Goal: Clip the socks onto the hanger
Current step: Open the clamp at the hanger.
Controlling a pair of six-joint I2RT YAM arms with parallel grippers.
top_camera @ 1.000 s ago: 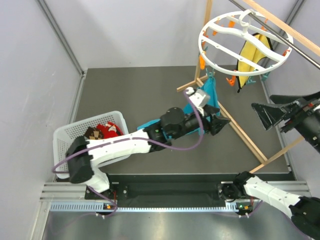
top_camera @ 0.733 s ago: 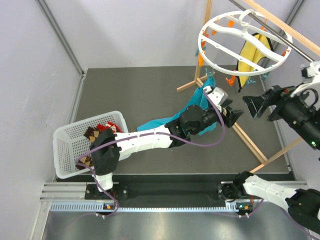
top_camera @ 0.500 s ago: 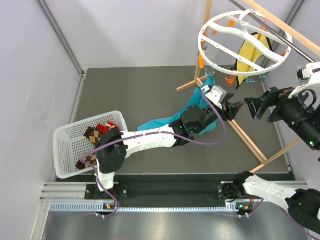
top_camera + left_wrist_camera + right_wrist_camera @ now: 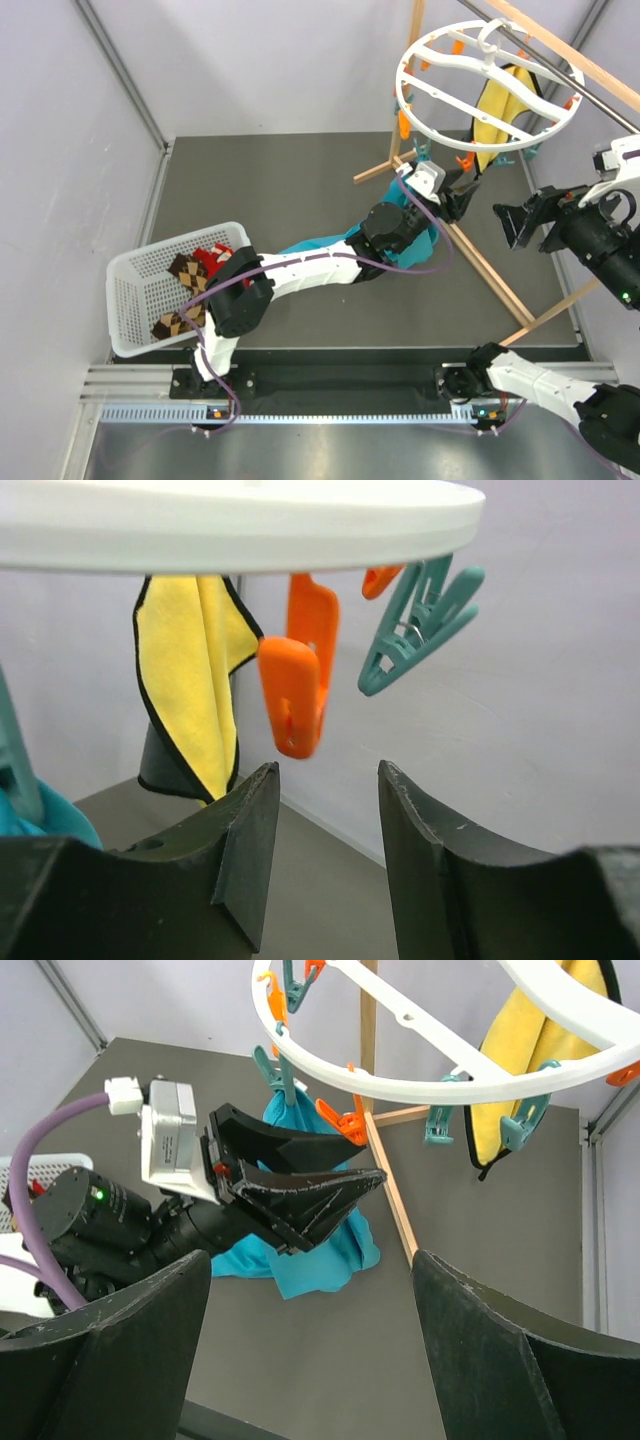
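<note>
The socks lie in the basket at the left: a red one [image 4: 212, 262] and checkered ones [image 4: 184, 268]. The hanger [image 4: 440, 130] is a white ring with orange and teal clips, hung at the upper right; it also shows in the left wrist view [image 4: 230, 525] and the right wrist view [image 4: 420, 1085]. My left gripper [image 4: 466, 195] is open and empty, its jaws [image 4: 325, 770] just below an orange clip [image 4: 298, 695] on the rim. My right gripper [image 4: 518, 222] is open and empty, to the right of the left one [image 4: 312, 1260].
The white mesh basket [image 4: 135, 275] sits at the front left. A teal cloth [image 4: 320, 1250] hangs from a clip down to the table under my left arm. A yellow cloth [image 4: 500, 105] hangs behind the ring. Wooden rail frame legs [image 4: 490, 270] cross the floor between the grippers.
My left arm has stretched out and moved its gripper over to the hanger's near rim. My right gripper stayed at the right and still faces it.
</note>
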